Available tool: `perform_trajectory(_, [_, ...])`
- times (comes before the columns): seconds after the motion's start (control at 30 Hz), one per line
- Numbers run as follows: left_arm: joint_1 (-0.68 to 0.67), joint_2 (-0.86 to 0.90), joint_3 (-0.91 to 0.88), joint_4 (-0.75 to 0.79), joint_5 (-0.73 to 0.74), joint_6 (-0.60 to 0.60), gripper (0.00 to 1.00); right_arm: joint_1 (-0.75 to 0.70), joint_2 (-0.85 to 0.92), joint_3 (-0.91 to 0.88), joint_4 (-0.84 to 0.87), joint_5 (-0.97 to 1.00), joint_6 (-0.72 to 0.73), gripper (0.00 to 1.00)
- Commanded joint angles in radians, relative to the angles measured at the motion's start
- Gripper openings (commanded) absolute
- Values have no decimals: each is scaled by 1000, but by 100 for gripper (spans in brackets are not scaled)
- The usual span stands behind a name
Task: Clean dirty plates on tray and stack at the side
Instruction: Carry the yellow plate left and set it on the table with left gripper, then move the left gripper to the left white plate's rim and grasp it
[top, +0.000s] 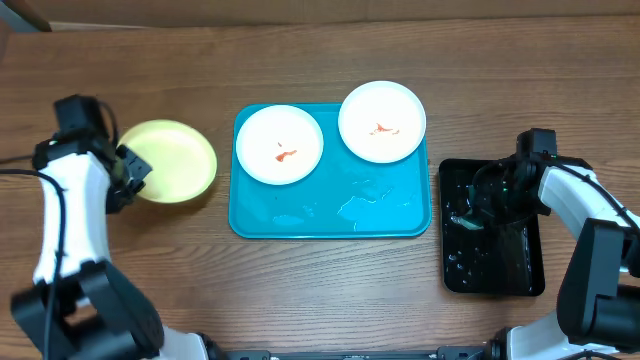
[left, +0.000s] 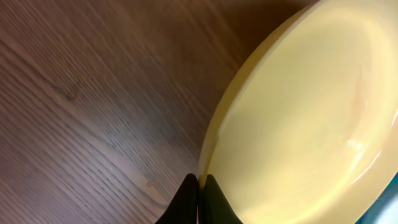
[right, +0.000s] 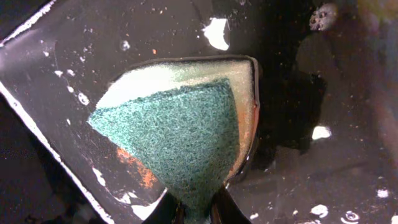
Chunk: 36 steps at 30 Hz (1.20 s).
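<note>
The pale yellow-green plate (top: 172, 160) is held up above the wood left of the turquoise tray (top: 330, 222). My left gripper (top: 133, 168) is shut on its left rim; the left wrist view shows the fingers (left: 199, 182) pinching the plate's edge (left: 298, 118). Two white plates with orange-red smears are at the tray: one (top: 279, 144) inside at the left, one (top: 382, 121) over the tray's back right rim. My right gripper (top: 487, 200) is shut on a green-and-yellow sponge (right: 180, 134) down in the black tray (top: 520, 272).
Water puddles lie on the turquoise tray's floor (top: 370, 200). The black tray holds wet film and droplets (right: 320, 132). The sponge carries an orange stain at its lower left. Bare wooden table surrounds both trays.
</note>
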Motion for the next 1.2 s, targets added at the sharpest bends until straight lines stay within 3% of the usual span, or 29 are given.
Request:
perform_trajectory(0.0, [32, 65, 20, 2, 94, -21, 4, 0, 46, -55, -26, 40, -5, 10])
perform_trajectory(0.2, [67, 129, 21, 15, 93, -18, 5, 0, 46, -55, -34, 40, -5, 10])
perform_trajectory(0.27, [77, 129, 21, 25, 92, -8, 9, 0, 46, -55, -35, 40, -5, 10])
perform_trajectory(0.3, [84, 128, 22, 31, 93, -1, 17, 0, 46, -55, -35, 40, -5, 10])
perform_trajectory(0.37, [99, 127, 32, 32, 93, 3, 42, 0, 46, -55, -35, 40, -5, 10])
perform_trajectory(0.47, [122, 127, 64, 13, 117, 6, 57, 0, 46, -55, -39, 40, -5, 10])
perform_trajectory(0.63, [124, 127, 167, -36, 256, 83, 59, 0, 46, -55, -39, 40, -5, 18])
perform_trajectory(0.9, [-32, 121, 258, -78, 513, 325, 61, 0, 46, -55, -43, 40, -4, 18])
perform_trajectory(1.0, [-139, 122, 256, -75, 492, 367, 62, 0, 46, -55, -48, 40, -5, 19])
perform_trajectory(1.1, [-258, 122, 256, -51, 382, 368, 64, 0, 46, -55, -50, 40, -5, 19])
perform_trajectory(1.17, [-335, 122, 256, -26, 283, 361, 71, 0, 46, -55, -50, 40, -5, 19])
